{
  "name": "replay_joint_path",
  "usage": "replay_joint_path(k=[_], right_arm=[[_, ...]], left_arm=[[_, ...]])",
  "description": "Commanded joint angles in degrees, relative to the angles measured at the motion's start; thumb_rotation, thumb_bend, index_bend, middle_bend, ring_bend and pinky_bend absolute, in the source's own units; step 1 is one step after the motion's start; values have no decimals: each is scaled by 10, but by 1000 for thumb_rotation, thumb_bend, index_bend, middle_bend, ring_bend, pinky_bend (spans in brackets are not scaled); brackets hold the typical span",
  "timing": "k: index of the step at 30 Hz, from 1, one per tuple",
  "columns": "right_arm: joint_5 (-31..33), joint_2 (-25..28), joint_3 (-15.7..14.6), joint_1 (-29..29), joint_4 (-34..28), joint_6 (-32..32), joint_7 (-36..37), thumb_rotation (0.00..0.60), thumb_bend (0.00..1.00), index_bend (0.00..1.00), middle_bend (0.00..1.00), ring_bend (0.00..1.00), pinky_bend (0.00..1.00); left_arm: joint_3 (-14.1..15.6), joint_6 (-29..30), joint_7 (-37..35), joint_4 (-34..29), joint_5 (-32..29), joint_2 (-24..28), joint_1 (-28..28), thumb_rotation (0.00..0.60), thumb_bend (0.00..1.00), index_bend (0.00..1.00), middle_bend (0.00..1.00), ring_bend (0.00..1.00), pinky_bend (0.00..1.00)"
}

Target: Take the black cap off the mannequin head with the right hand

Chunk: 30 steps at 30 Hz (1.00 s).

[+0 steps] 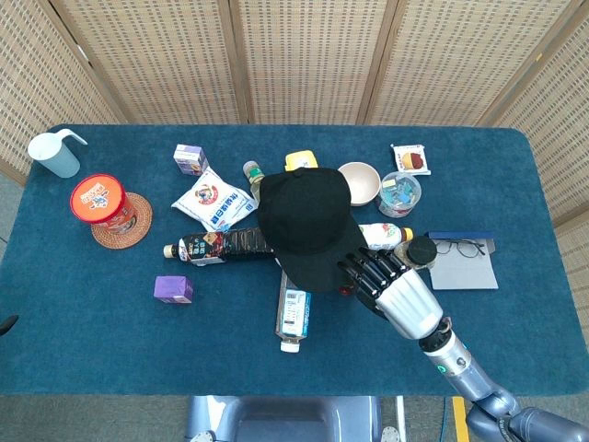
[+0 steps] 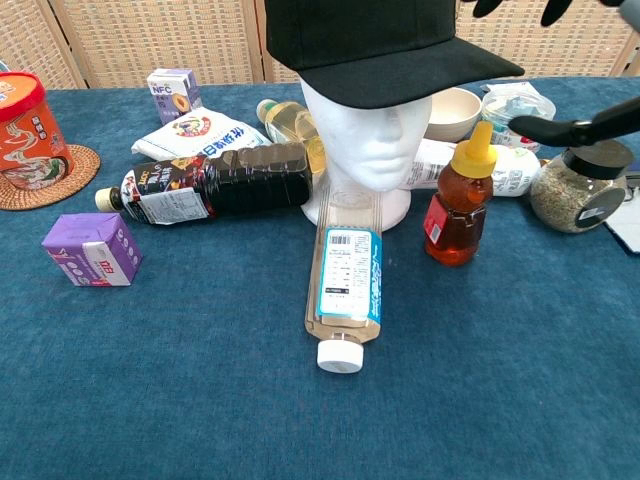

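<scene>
The black cap (image 1: 310,224) (image 2: 380,45) sits on the white mannequin head (image 2: 366,140) in the middle of the table, brim toward the front. My right hand (image 1: 391,289) hovers just right of the brim's front edge with its fingers (image 1: 364,272) spread and nothing in them. In the chest view only dark fingertips (image 2: 575,128) show at the right and top edge, close to the brim. The left hand is out of both views but for a dark fingertip at the head view's left edge.
A honey bottle (image 2: 456,200) stands right under the hand, with a black-lidded jar (image 1: 421,251) (image 2: 583,184) to its right. Lying bottles (image 2: 233,179) (image 2: 345,285) surround the head's base. Glasses on a notebook (image 1: 463,261) lie at right; bowl (image 1: 359,181) behind.
</scene>
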Motion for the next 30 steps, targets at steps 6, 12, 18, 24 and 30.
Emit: replay_joint_path(k=[6, 12, 18, 24, 30], right_arm=[[2, -22, 2, 15, 7, -4, -25, 600, 382, 251, 326, 320, 429], [6, -36, 0, 28, 8, -18, -39, 600, 406, 272, 340, 332, 436], [13, -48, -1, 39, 15, -31, -44, 600, 469, 307, 374, 366, 471], [20, -55, -1, 47, 22, -34, -44, 600, 539, 390, 454, 436, 523], [19, -63, -2, 53, 26, -26, -42, 600, 572, 461, 526, 494, 591]], left_arm=[[-5, -1, -12, 9, -15, -1, 1, 600, 81, 0, 0, 0, 139], [-5, -8, -20, 16, -20, 0, 0, 600, 81, 0, 0, 0, 139], [-6, -12, -30, 22, -22, 3, 1, 600, 80, 0, 0, 0, 138], [-7, -12, -40, 26, -24, 7, 2, 600, 80, 0, 0, 0, 139], [-8, -12, -49, 27, -22, 9, 4, 600, 81, 0, 0, 0, 138]])
